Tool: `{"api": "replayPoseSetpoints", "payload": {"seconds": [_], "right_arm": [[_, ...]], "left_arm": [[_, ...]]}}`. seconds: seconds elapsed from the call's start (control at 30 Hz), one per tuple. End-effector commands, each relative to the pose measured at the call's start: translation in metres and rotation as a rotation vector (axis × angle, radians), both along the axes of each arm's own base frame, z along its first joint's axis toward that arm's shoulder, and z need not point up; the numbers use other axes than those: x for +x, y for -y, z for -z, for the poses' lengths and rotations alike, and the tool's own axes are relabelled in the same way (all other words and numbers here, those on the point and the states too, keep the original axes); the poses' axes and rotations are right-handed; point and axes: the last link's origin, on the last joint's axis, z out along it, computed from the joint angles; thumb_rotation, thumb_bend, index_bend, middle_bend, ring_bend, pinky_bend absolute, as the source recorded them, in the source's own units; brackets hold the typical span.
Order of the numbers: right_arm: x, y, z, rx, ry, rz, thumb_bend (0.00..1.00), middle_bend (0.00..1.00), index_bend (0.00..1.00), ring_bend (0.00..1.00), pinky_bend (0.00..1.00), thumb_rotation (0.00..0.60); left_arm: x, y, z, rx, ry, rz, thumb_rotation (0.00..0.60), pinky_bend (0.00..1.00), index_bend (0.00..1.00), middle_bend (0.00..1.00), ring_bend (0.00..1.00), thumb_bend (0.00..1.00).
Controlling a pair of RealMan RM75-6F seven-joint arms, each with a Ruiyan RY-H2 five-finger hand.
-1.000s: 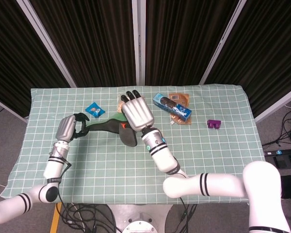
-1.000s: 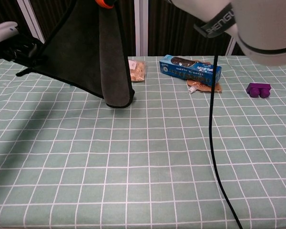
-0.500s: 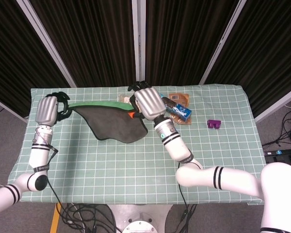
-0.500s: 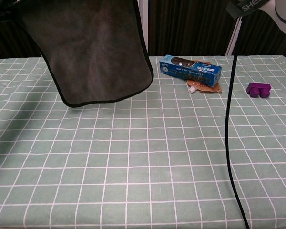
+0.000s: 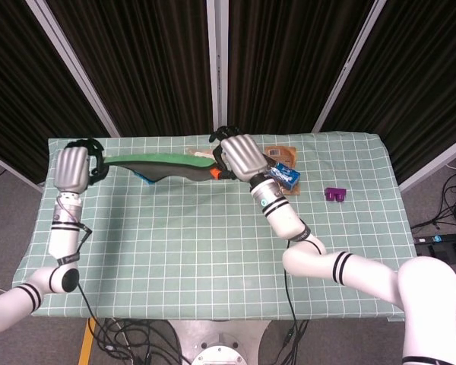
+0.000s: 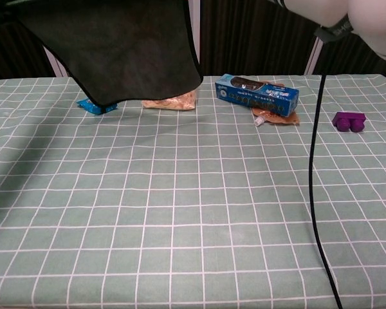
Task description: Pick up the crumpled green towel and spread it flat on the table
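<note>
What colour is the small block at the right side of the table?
Purple; the block shows best in the chest view.

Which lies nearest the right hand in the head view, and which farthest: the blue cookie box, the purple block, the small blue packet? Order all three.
From the right hand:
1. Blue cookie box, just beside it, on its right.
2. Small blue packet, on its left, under the towel.
3. Purple block, far right.

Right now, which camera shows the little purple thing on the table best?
The chest view: the purple block looks bigger there, and its bumpy top shows, right of the blue box. The head view shows it too, but only as a tiny purple blob seen from above.
</note>
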Motion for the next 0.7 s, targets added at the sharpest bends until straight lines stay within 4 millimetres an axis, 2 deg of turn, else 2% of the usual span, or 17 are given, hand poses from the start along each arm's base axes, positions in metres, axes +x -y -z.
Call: {"api": "replayPoseSetpoints", "payload": {"seconds": [0.03, 0.17, 0.4, 0.53, 0.7], "right_arm": [[-0.024, -0.011, 0.022, 0.060, -0.046, -0.009, 0.41, 0.29, 0.89, 0.15, 0.14, 0.423], [-0.048, -0.028, 0.038, 0.106, -0.090, -0.029, 0.41, 0.29, 0.89, 0.14, 0.15, 0.421], [-0.079, -0.055, 0.047, 0.162, -0.105, -0.044, 0.41, 0.29, 0.89, 0.14, 0.14, 0.420], [-0.088, -0.068, 0.051, 0.186, -0.110, -0.059, 0.41, 0.29, 0.89, 0.14, 0.14, 0.423], [-0.096, -0.079, 0.056, 0.188, -0.118, -0.077, 0.41, 0.29, 0.88, 0.13, 0.14, 0.421]], "left_arm": [[-0.007, 0.024, 0.032, -0.073, -0.033, 0.010, 0.600, 0.37, 0.88, 0.53, 0.40, 0.45], [-0.010, 0.050, 0.059, -0.146, -0.056, 0.039, 0.600, 0.37, 0.88, 0.53, 0.40, 0.43], [-0.006, 0.089, 0.083, -0.226, -0.099, 0.110, 0.600, 0.37, 0.87, 0.53, 0.40, 0.42], [0.000, 0.103, 0.092, -0.260, -0.115, 0.135, 0.600, 0.36, 0.87, 0.52, 0.40, 0.42], [0.002, 0.110, 0.099, -0.283, -0.129, 0.138, 0.600, 0.36, 0.86, 0.52, 0.40, 0.41]]}}
